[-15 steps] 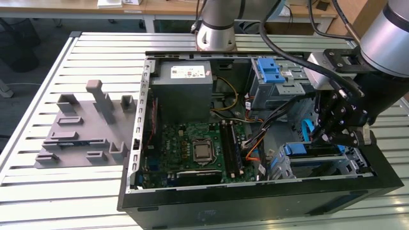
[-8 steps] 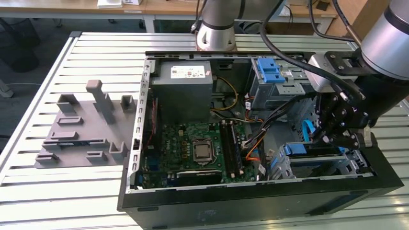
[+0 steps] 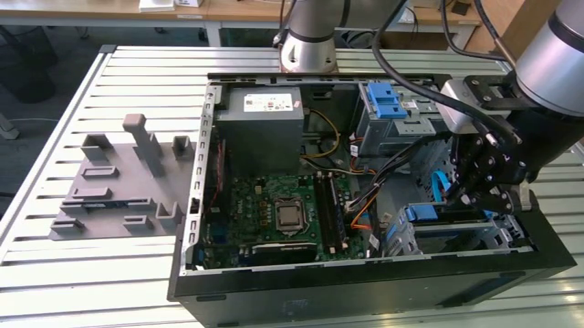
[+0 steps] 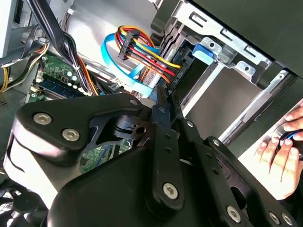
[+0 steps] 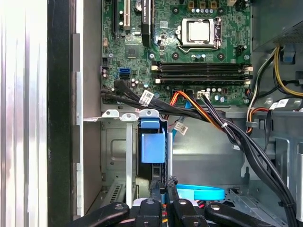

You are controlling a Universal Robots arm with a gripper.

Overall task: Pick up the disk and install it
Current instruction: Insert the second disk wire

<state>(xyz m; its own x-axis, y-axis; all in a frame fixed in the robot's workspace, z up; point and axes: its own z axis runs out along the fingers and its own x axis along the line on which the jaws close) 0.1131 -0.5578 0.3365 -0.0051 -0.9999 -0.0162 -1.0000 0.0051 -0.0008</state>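
My pincer [image 3: 488,195] hangs low inside the open case [image 3: 365,287], on the exterior view's right, right over the lower drive cage [image 3: 497,236]. The disk [image 5: 152,156] sits upright in that cage, its blue tab [image 5: 153,147] facing out, just ahead of my fingertips in the first wrist view. The fingers [image 5: 163,189] are drawn close together at the disk's edge; I cannot tell whether they grip it or merely touch it. In the second wrist view a blue cable [image 4: 124,71] and a coloured wire bundle [image 4: 147,52] run to the cage, and a person's hand [image 4: 279,161] rests outside the case.
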